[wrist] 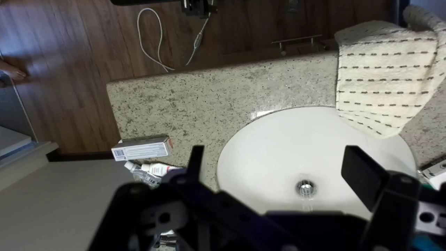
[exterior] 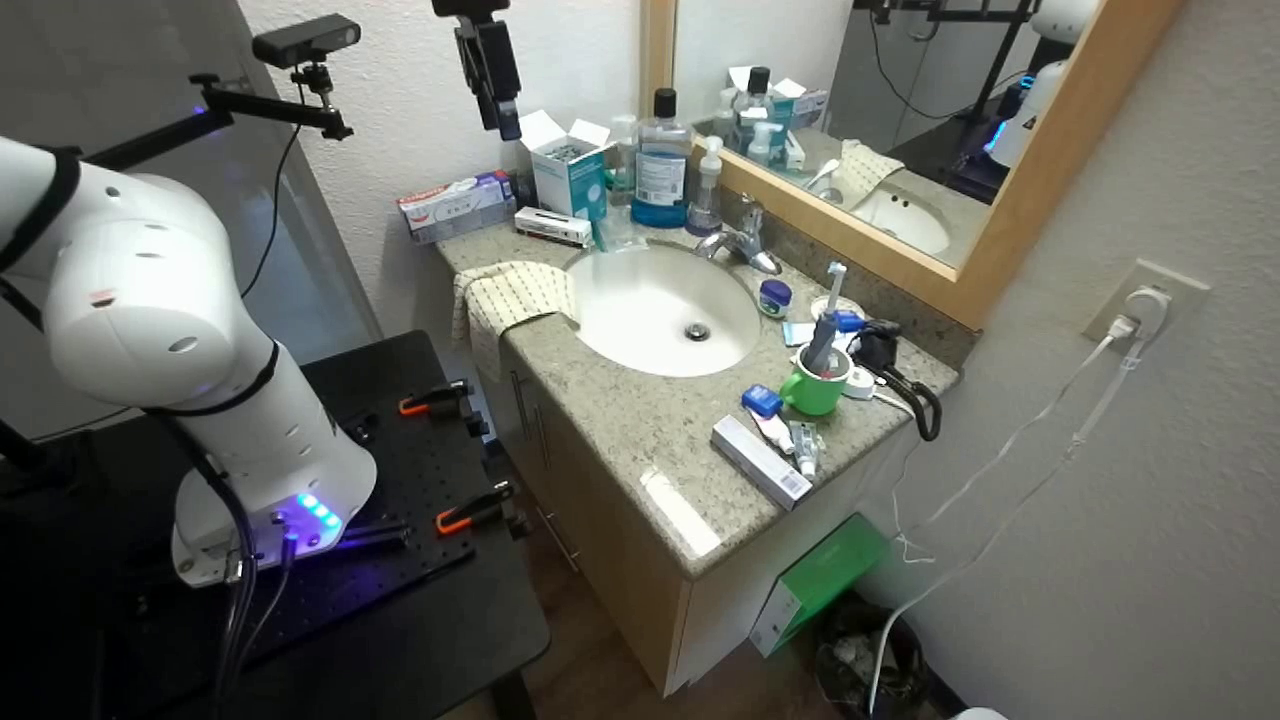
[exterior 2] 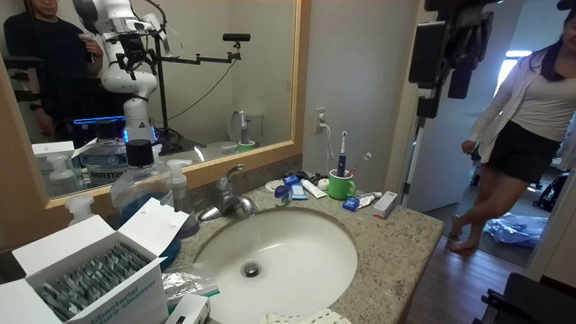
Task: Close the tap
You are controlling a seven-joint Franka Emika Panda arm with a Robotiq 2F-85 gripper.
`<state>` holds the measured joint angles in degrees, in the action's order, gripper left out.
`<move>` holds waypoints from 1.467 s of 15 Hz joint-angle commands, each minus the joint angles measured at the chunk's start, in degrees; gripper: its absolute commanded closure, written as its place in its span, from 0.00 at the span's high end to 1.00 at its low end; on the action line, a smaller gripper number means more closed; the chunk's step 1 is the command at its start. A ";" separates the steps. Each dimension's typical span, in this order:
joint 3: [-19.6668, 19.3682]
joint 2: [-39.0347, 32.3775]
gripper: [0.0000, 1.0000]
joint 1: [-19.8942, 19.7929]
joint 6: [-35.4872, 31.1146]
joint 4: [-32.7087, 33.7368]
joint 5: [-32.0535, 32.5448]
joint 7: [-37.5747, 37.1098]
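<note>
The chrome tap [exterior: 742, 240] stands at the back rim of the oval basin [exterior: 640, 330]. It also shows in an exterior view [exterior 2: 227, 201], with its top lever tilted up. A thin stream of water falls from its spout, and the wrist view shows water at the drain [wrist: 306, 188]. The tap itself is out of sight in the wrist view, behind the gripper body. My gripper [wrist: 273, 153] is open and empty above the basin, fingers wide apart. In an exterior view the gripper [exterior: 495, 95] hangs high at the top, well above the counter and apart from the tap.
Mouthwash [exterior: 660, 170], pump bottles [exterior: 706, 190] and an open box [exterior: 568, 170] crowd the tap's one side. A blue jar [exterior: 775, 297] and green mug [exterior: 815, 385] stand on the other. The mirror frame [exterior: 850, 220] rises behind. A cloth [wrist: 386, 76] overlaps the basin rim.
</note>
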<state>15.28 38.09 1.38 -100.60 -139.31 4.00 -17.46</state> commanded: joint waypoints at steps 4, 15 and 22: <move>0.69 -8.62 1.00 -0.82 2.17 5.30 -0.71 -8.40; -2.75 -31.62 1.00 0.90 -2.30 19.29 -7.41 -20.12; -5.23 -39.17 1.00 2.99 -13.06 24.33 -7.39 -19.67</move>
<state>11.20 1.79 2.71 -111.68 -117.97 -3.32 -36.66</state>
